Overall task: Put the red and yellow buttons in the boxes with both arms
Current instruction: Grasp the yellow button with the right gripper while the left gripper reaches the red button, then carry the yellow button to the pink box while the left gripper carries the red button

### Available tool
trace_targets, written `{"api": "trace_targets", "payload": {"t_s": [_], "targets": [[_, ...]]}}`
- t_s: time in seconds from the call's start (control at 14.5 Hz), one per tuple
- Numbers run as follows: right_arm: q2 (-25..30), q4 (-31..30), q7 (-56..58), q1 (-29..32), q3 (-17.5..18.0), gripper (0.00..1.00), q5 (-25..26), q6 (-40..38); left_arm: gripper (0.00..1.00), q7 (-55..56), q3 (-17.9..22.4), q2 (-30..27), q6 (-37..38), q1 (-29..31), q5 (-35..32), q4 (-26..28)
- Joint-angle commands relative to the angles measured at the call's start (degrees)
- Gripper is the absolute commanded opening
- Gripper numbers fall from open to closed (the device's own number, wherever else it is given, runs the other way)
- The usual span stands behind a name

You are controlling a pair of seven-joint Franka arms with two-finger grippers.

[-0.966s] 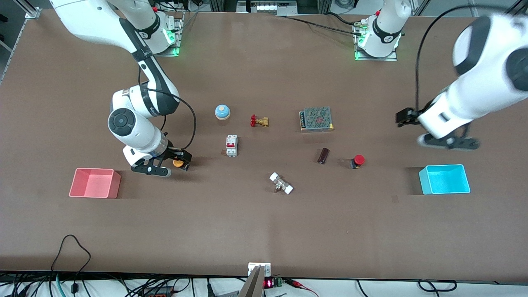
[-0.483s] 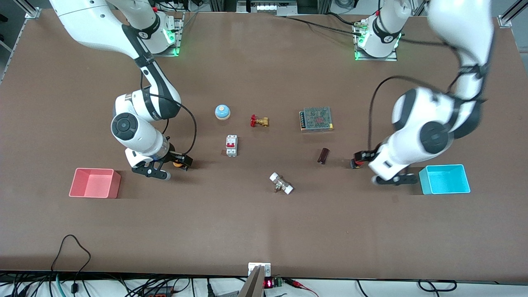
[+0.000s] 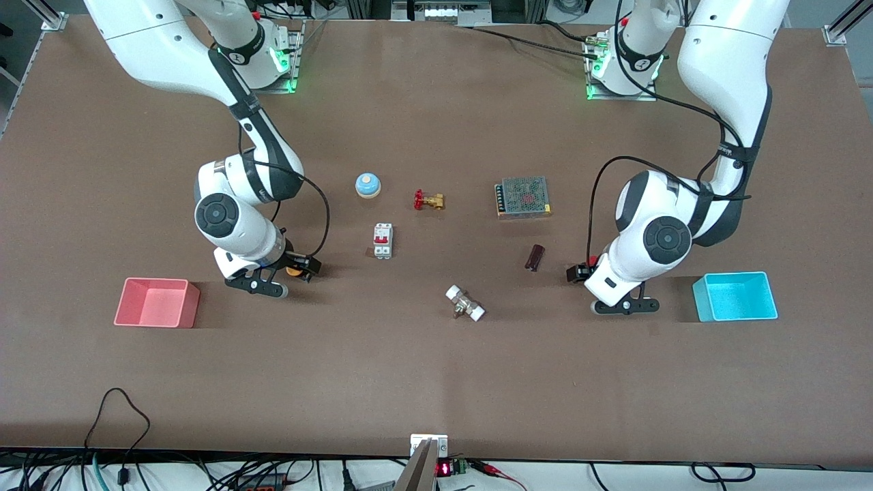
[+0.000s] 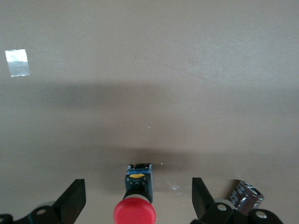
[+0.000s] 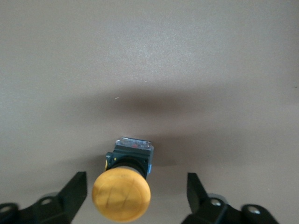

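Left end effector (image 4: 135,200) has swung down, straddling the round red button (image 4: 134,213).

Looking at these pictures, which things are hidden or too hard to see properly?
- Red button: in the front view the left gripper and its wrist cover nearly all of it; the left wrist view's edge cuts off its cap.
- Yellow button: in the front view only a sliver shows beside the right gripper.
- Dark cylinder: half hidden by a finger in the left wrist view.
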State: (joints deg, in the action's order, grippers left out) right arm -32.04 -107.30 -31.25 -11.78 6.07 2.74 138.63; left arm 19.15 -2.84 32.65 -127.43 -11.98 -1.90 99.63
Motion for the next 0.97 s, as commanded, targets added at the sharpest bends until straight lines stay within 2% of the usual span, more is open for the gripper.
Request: {"api": "trace_targets", "payload": {"t_s": [0.0,0.07,0.21,0.34,0.55,0.76,0.9], "targets": [[-0.48,0.95,-1.18,-0.17,0.17,0.72,1.04,0.15,1.0,1.85,0.2,-1.98,-1.5,-0.42,-1.35,4.51],[-0.48,0.95,-1.09,-0.17,0.17,0.69,1.04,0.15,1.0,3.16,0.11,-2.33,-2.81,-0.42,-1.44,6.09],[-0.48,0.95,-1.09,-0.08,0.17,0.56,1.04,0.15,1.0,4.48,0.2,-2.68,-6.58,-2.16,-1.36,9.08],[-0.48,0.95,-1.09,-0.08,0.17,0.41,1.04,0.15,1.0,5.98,0.2,-2.42,-9.4,-2.44,-1.44,10.23],[-0.48,0.95,-1.01,0.01,0.17,0.26,1.04,0.15,1.0,5.81,0.29,-2.42,-10.3,-2.26,-1.71,11.02],[0.39,2.17,0.39,0.44,0.17,0.23,0.87,-0.72,1.0,5.45,0.38,-2.6,-10.12,-2.17,-1.71,11.11],[3.46,3.23,4.07,1.49,0.08,0.23,0.52,-5.62,1.0,5.37,0.64,-2.25,-10.38,-2.0,-1.71,11.2]]}}
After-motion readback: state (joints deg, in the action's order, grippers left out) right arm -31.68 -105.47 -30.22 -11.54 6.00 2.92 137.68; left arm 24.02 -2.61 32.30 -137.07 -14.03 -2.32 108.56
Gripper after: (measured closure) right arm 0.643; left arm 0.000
